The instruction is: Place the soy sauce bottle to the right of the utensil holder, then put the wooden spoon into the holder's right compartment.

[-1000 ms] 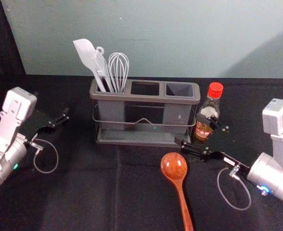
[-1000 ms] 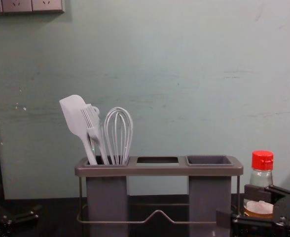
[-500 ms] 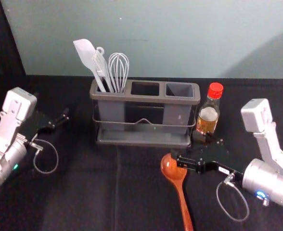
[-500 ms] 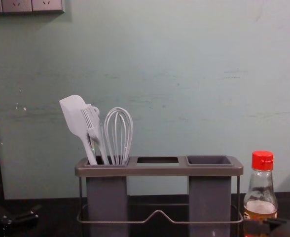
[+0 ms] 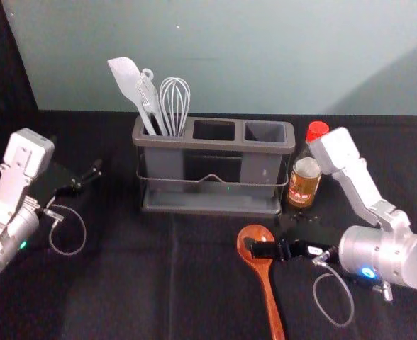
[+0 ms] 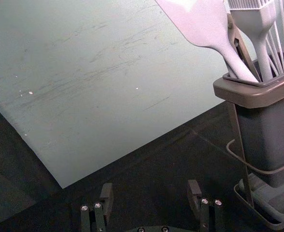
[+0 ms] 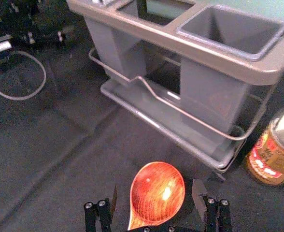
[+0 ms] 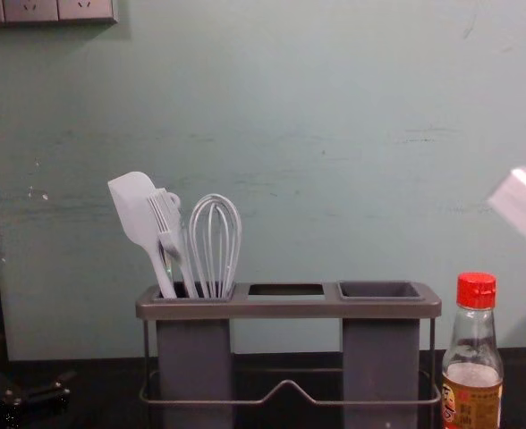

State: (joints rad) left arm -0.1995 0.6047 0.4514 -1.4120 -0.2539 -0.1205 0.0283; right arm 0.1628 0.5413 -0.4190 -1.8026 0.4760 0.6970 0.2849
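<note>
Right gripper (image 5: 267, 233), unclenched, at wooden spoon (image 5: 267, 292) before utensil holder (image 5: 210, 144); soy sauce bottle (image 5: 304, 187), holder's right; left gripper (image 5: 77, 154), unclenched, holder's left.

Head view: high up, looks forward and down, mid-range; takes in the whole utensil holder (image 5: 208, 144). Chest view: lower, near level, faces the wall (image 5: 230, 57), holder side-on and nearer. These two share holder, wall and soy sauce bottle (image 5: 302, 188). Left wrist view: close, slanted, looks past the holder's left end to the wall. Right wrist view: close, angled down on the wooden spoon (image 5: 249, 234), with the holder's right end and part of the bottle; spoon shared with head view.
</note>
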